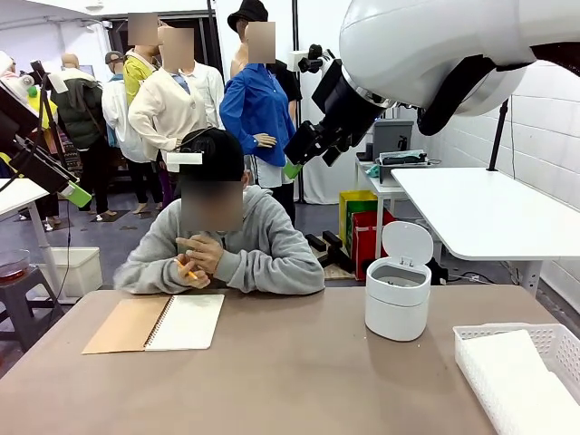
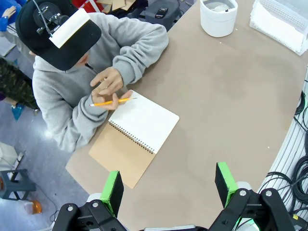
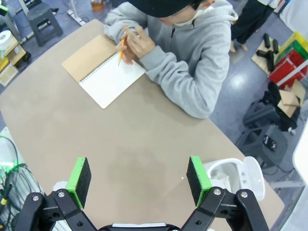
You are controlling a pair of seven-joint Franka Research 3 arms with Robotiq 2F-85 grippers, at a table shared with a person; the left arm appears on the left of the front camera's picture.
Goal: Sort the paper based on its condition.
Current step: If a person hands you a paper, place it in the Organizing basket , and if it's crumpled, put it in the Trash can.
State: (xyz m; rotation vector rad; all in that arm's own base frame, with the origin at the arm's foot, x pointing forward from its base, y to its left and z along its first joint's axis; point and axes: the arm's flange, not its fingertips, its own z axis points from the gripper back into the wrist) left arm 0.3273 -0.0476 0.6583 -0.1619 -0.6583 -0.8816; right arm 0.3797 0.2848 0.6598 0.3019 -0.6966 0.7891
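White paper (image 1: 506,361) lies flat inside the white lattice basket (image 1: 555,339) at the table's right front, and shows again as the paper (image 2: 275,26) in the basket (image 2: 288,10) in the left wrist view. My left gripper (image 2: 168,187) hangs open and empty high above the table; from the front, the left gripper (image 1: 77,193) is raised at the far left. My right gripper (image 3: 138,179) is also open and empty, high over the table, and the right gripper (image 1: 292,169) shows up above the person's shoulder.
A spiral notebook (image 1: 154,323) lies open before the person, white page (image 2: 143,119) up. The person's hands hold an orange pencil (image 2: 108,102) at its edge. A white bin (image 1: 397,297) with its lid up stands at the table's right middle.
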